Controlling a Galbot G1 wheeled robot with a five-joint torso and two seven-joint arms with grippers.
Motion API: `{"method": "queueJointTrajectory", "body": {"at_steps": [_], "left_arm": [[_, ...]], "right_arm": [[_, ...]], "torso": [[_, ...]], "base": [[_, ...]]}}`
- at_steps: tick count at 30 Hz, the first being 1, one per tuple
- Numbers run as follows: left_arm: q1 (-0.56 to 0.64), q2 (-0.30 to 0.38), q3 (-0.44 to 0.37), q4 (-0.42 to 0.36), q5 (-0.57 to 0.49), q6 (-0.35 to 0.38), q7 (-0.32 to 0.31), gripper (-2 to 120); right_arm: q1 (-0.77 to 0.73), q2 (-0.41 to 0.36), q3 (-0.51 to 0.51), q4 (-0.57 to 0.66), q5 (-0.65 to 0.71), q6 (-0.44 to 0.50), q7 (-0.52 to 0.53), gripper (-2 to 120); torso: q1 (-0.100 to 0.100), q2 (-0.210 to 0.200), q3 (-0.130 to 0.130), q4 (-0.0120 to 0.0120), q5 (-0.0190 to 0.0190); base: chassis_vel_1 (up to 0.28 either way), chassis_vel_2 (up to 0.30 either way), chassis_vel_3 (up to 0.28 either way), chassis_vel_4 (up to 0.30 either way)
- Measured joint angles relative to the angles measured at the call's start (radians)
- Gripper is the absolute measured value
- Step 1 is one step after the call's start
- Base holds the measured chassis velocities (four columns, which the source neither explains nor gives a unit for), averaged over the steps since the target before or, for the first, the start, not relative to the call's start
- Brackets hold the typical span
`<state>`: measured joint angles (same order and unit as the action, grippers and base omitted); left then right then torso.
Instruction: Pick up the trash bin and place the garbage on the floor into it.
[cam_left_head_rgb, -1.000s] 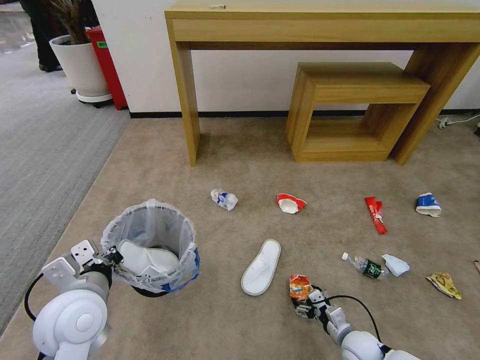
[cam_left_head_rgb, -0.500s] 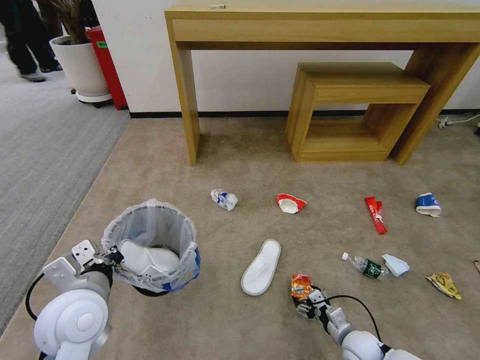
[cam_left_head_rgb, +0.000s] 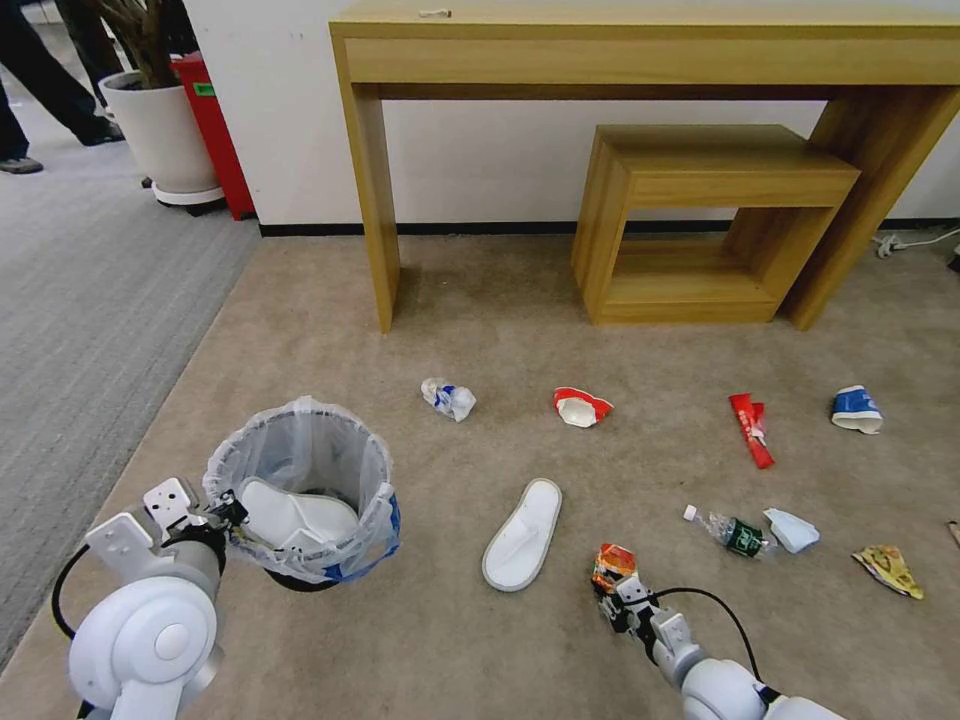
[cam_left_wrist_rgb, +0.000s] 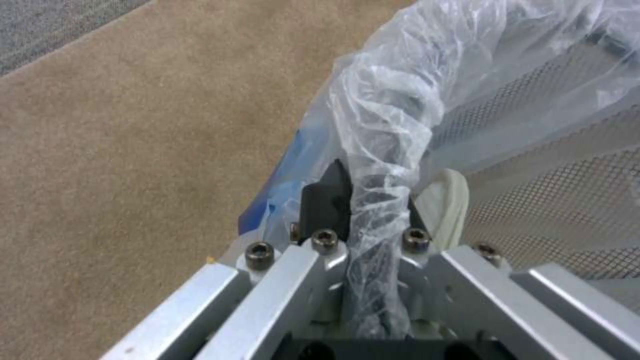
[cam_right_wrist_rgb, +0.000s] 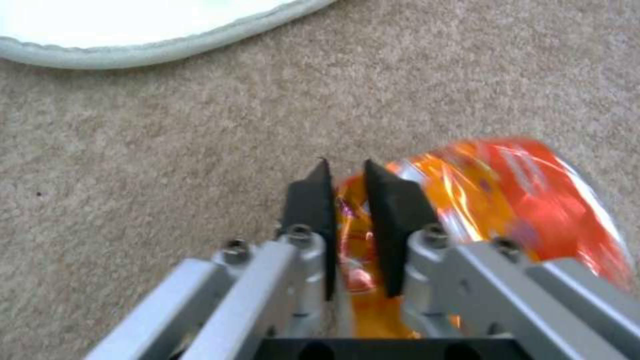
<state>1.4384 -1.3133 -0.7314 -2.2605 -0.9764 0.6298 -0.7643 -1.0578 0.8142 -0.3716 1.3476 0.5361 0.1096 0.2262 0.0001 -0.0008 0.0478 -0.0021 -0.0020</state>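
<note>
The orange wrapper is pinched in the right gripper jaws; the trash bin, rim clamped by the left gripper, lies far left

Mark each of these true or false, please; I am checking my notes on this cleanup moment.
1. The left gripper is shut on the rim of the small round trash bin lined with crinkly translucent plastic. True.
2. The right gripper is open above bare carpet. False: it is shut on the crumpled orange wrapper.
3. A white slipper lies inside the trash bin. True.
4. The second white slipper rests on the wooden desk. False: it lies on the beige carpet floor, between the bin and the orange wrapper.
5. The crushed blue-and-white paper cup is in the bin. False: it is on the floor by the desk's right leg.
</note>
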Motion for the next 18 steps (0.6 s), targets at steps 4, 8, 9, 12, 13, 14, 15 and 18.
{"method": "queueJointTrajectory", "body": {"at_steps": [4, 8, 9, 12, 13, 14, 15, 18], "left_arm": [[-0.005, 0.000, 0.003, 0.004, 0.000, 0.000, 0.000, 1], [-0.008, -0.001, 0.006, 0.007, 0.000, -0.001, 0.000, 1], [-0.009, -0.001, 0.007, 0.008, 0.000, 0.000, 0.000, 1], [-0.010, -0.005, 0.011, 0.012, 0.001, -0.001, 0.000, 1], [-0.011, -0.005, 0.012, 0.012, 0.002, -0.001, 0.000, 1], [-0.011, -0.006, 0.013, 0.014, 0.003, -0.001, 0.000, 1], [-0.011, -0.006, 0.013, 0.014, 0.003, -0.001, 0.000, 1], [-0.011, -0.007, 0.014, 0.016, 0.006, -0.001, 0.000, 1]], "right_arm": [[0.000, -0.001, 0.002, 0.000, 0.000, 0.002, 0.001, 0], [0.002, -0.002, 0.002, 0.001, 0.000, 0.003, 0.002, 0], [0.002, -0.002, 0.002, 0.002, 0.000, 0.003, 0.002, 0], [0.004, -0.004, 0.003, 0.003, 0.000, 0.003, 0.002, 0], [0.004, -0.004, 0.003, 0.003, 0.001, 0.004, 0.002, 0], [0.005, -0.004, 0.003, 0.003, 0.001, 0.005, 0.003, 0], [0.005, -0.004, 0.003, 0.003, 0.001, 0.005, 0.003, 0], [0.006, -0.003, 0.004, 0.003, 0.000, 0.010, 0.007, 0]], "torso": [[0.000, 0.000, 0.000, 0.0000, 0.0000], [0.000, 0.000, 0.000, 0.0000, 0.0000], [0.000, 0.000, 0.000, 0.0000, 0.0000], [0.000, 0.000, 0.000, 0.0000, 0.0000], [0.000, 0.000, 0.000, 0.0000, -0.0001], [0.000, 0.000, 0.000, 0.0000, 0.0000], [0.000, 0.000, 0.000, 0.0000, 0.0000], [0.000, 0.000, 0.000, 0.0000, -0.0001]], "base": [[0.000, 0.000, 0.000, 0.000], [0.000, 0.000, 0.000, 0.000], [0.000, 0.000, 0.000, 0.000], [0.000, 0.000, 0.000, 0.000], [0.000, 0.000, 0.000, 0.000], [0.000, 0.000, 0.000, 0.000], [0.000, 0.000, 0.000, 0.000], [0.000, 0.000, 0.000, 0.000]]}}
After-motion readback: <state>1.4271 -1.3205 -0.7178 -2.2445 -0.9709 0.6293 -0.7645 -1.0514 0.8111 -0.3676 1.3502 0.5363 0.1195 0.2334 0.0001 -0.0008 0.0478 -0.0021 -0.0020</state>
